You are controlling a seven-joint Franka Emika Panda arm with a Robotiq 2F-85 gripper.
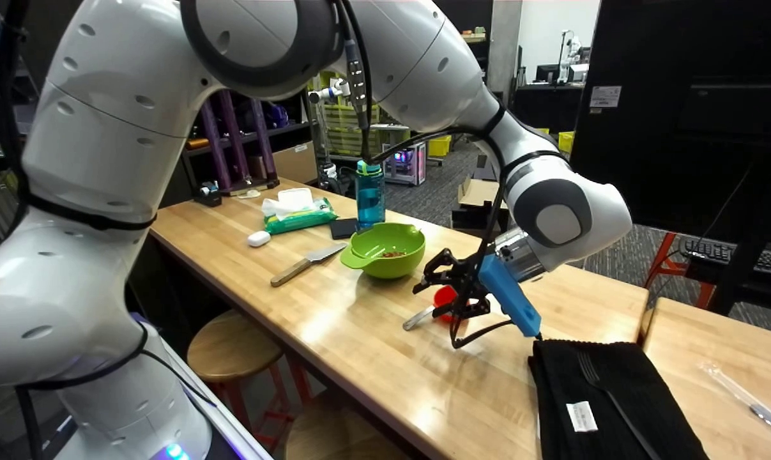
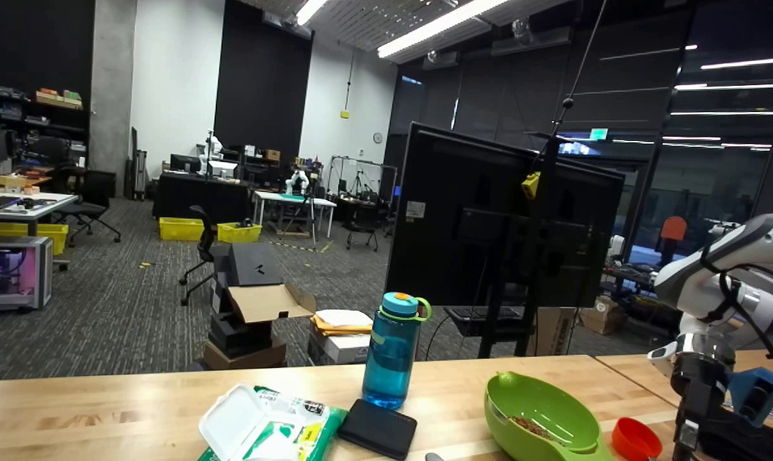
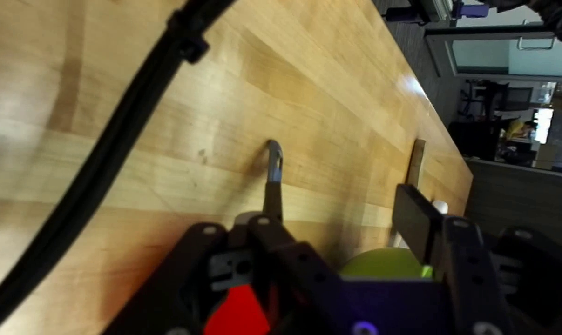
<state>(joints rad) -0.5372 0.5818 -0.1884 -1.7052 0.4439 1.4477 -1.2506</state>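
tool (image 3: pixel 343 214) spread near red cup (image 1: pixel 444 295); in an exterior view, green bowl (image 1: pixel 395 269) stands at the cup's ten o'clock.

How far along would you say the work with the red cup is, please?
Seemingly done: the green bowl already holds reddish-brown bits. In hand: nothing; the open gripper is close to the red cup on the table. Left: probably just drawing the gripper clear of the cup.

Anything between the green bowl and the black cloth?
Yes, the red measuring cup, with the gripper partly in front of it; this shows in an exterior view.
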